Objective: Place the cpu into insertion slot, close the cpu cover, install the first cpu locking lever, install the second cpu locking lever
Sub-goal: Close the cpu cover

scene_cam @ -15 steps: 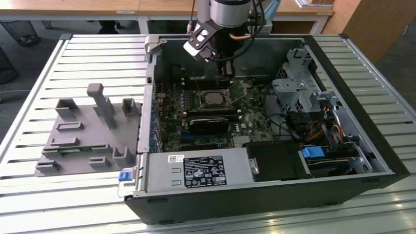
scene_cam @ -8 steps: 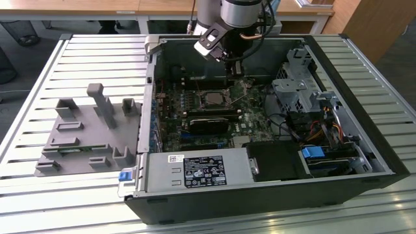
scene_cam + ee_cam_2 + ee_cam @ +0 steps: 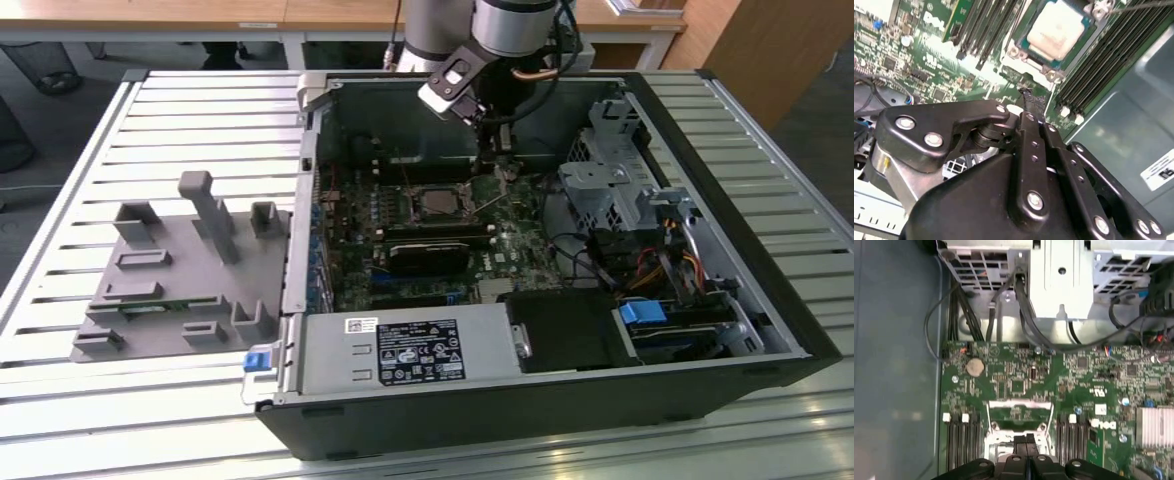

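Observation:
The cpu [image 3: 1056, 32], a small square chip with a pale metal top, lies in the insertion slot [image 3: 441, 203] on the green board. The slot's silver frame [image 3: 1054, 76] surrounds the chip. In the first wrist view a thin silver frame with a window, the cpu cover [image 3: 1019, 404], appears to stand raised, with green board visible through it. My gripper [image 3: 1026, 439] is shut with nothing visible between its fingers. Its tip hangs just beside the socket edge in the second wrist view [image 3: 1029, 95] and above the board in the exterior view [image 3: 505, 168]. A thin wire lever [image 3: 1144, 5] sticks out near the socket.
The open computer case [image 3: 787, 320] lies on a slatted table. Long black memory slots [image 3: 1104, 60] flank the socket. A metal drive cage [image 3: 607, 190] with cables [image 3: 1024, 305] stands close by. A power supply [image 3: 407, 350] fills the near side. A grey fixture [image 3: 187, 260] is at the exterior view's left.

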`<action>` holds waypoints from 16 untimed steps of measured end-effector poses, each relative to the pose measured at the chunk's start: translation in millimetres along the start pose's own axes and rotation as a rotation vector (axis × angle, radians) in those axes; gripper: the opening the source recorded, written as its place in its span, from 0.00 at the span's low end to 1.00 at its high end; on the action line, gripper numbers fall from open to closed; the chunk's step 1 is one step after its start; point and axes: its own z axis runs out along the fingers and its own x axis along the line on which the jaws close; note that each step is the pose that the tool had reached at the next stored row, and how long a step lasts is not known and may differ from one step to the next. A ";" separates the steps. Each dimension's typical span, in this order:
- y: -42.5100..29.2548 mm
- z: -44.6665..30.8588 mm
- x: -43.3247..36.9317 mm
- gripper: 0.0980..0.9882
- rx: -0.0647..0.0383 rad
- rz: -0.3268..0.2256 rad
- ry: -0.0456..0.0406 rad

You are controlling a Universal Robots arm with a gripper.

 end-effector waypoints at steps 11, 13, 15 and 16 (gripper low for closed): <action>20.0 3.7 3.1 0.02 0.007 -0.003 -0.0014; 21.2 4.6 3.3 0.02 0.007 -0.010 -0.0013; 23.6 5.6 3.9 0.02 0.007 -0.013 -0.0015; 24.9 6.0 4.5 0.02 0.007 -0.013 -0.0015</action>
